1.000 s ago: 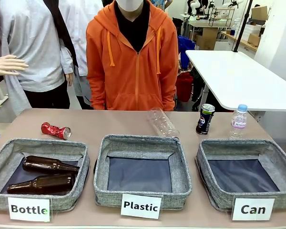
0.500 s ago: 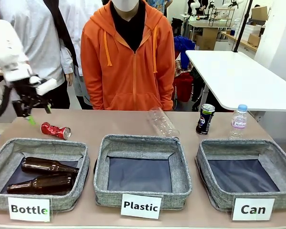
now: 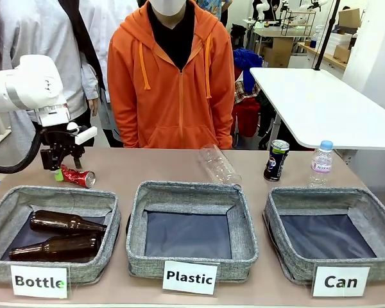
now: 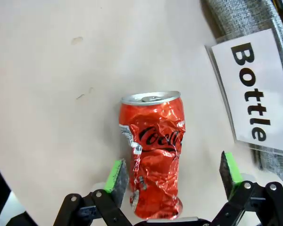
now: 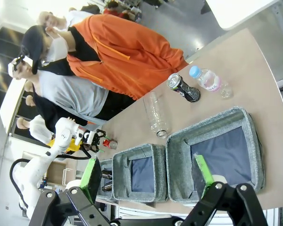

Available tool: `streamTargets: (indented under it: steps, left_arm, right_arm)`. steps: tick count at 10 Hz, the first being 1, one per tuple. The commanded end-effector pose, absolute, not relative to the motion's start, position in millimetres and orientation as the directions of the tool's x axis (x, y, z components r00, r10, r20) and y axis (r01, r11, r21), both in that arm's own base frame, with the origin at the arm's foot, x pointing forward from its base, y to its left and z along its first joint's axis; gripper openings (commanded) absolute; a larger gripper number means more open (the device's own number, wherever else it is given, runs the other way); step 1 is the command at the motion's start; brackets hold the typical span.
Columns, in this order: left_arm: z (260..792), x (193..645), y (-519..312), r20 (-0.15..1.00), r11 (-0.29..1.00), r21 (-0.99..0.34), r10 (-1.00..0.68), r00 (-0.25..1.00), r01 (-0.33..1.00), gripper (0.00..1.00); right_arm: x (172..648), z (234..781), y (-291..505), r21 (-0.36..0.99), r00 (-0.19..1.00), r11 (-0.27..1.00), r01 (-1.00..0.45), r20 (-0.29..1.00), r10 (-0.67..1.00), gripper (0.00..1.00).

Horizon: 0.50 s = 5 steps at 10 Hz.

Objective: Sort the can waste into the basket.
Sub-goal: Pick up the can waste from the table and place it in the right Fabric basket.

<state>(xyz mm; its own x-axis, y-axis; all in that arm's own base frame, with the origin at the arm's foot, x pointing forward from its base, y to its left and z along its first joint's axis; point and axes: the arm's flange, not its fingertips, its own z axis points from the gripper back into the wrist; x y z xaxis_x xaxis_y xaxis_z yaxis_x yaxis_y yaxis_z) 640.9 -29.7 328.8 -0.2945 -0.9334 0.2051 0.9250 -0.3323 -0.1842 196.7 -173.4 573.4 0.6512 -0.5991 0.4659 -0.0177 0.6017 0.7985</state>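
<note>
A crushed red can lies on its side at the table's far left, behind the "Bottle" bin. My left gripper hangs right over its left end. In the left wrist view the gripper is open, its green pads on either side of the red can and not closed on it. A dark can with a silver top stands upright at the far right, behind the grey basket labelled "Can". My right gripper is open and holds nothing, high above the basket.
The "Bottle" bin holds two brown glass bottles. The "Plastic" bin sits in the middle, with a clear plastic bottle lying behind it. A small water bottle stands beside the dark can. A person in an orange hoodie stands across the table.
My left arm has come into view from the left and dropped its open gripper down over the red can. The cans and bottles have not moved.
</note>
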Motion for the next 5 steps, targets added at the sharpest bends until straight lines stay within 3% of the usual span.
streamTargets:
  steps: [1, 2, 4, 5]
  left_arm:
    - [313.1, 640.5, -36.3, 0.164, -0.318, -0.195, -0.943, -0.289, 0.928, 1.0]
    - [306.2, 639.2, -39.7, 0.079, -0.26, -0.157, -0.965, -0.25, 0.953, 1.0]
    - [310.5, 636.2, -39.0, 0.098, -0.285, -0.131, -0.957, -0.274, 0.949, 1.0]
    - [310.9, 636.7, -38.1, 0.101, -0.281, -0.136, -0.958, -0.269, 0.95, 0.4]
  right_arm:
    - [199.1, 575.6, -172.5, 0.806, 0.646, 0.59, -0.038, 0.47, -0.601, 1.0]
    - [199.1, 575.6, -172.5, 0.806, 0.646, 0.59, -0.038, 0.47, -0.601, 1.0]
    - [199.1, 575.6, -172.5, 0.806, 0.646, 0.59, -0.038, 0.47, -0.601, 1.0]
    - [199.1, 575.6, -172.5, 0.806, 0.646, 0.59, -0.038, 0.47, -0.601, 1.0]
